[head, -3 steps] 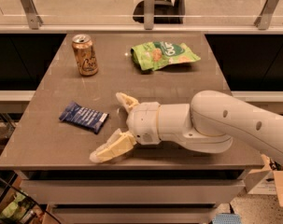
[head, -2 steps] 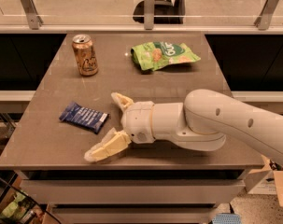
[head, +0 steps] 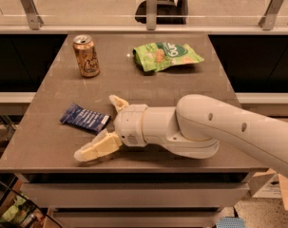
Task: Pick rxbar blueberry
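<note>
A white robot arm (head: 219, 127) reaches in from the right. Its end effector (head: 97, 127) is at lower centre-left, cream fingers (head: 98, 147) spread wide, just right of a small flat dark-blue foil bar wrapper (head: 84, 118) on the grey-brown table (head: 43, 144). A gold drink can (head: 86, 56) stands upper left and a green snack bag (head: 166, 56) lies upper centre.

None of the writing here can be read. The green bag (head: 166, 56), upper centre of the frame, has large white letters too blurred to spell. The blue bar (head: 84, 118), left of centre, carries illegible white print. The gold can (head: 86, 56), upper left, shows only dark marks. The pincer (head: 96, 127), fingers spread, sits lower left over the desk (head: 191, 84).
</note>
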You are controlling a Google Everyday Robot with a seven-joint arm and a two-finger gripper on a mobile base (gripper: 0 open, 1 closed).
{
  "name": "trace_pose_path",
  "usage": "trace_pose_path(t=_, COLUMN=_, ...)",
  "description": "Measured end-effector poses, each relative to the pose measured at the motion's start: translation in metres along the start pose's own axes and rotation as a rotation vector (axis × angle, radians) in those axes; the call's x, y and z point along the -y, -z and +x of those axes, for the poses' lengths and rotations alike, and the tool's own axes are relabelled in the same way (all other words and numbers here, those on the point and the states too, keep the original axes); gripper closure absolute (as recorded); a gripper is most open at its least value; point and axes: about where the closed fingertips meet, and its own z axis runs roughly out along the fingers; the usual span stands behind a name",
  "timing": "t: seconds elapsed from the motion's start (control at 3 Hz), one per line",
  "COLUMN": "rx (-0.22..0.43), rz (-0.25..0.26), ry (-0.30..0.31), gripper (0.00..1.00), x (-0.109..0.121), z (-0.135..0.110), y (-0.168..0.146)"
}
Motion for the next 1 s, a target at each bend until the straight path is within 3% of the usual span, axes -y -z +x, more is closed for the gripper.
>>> trace_pose_path(t=0.33, rx=0.003, rz=0.044, ry=-0.028, gripper=0.00, x=0.0012, z=0.0000, y=-0.0056)
trace_pose_path(t=0.67, rx=0.057, rz=0.099, ry=-0.028, gripper=0.00, x=0.0040, z=-0.0020, y=-0.0136)
trace_pose_path(t=1.0, rx=0.058, rz=0.093, ry=-0.017, gripper=0.00, x=0.0010, z=-0.0042, y=-0.0155)
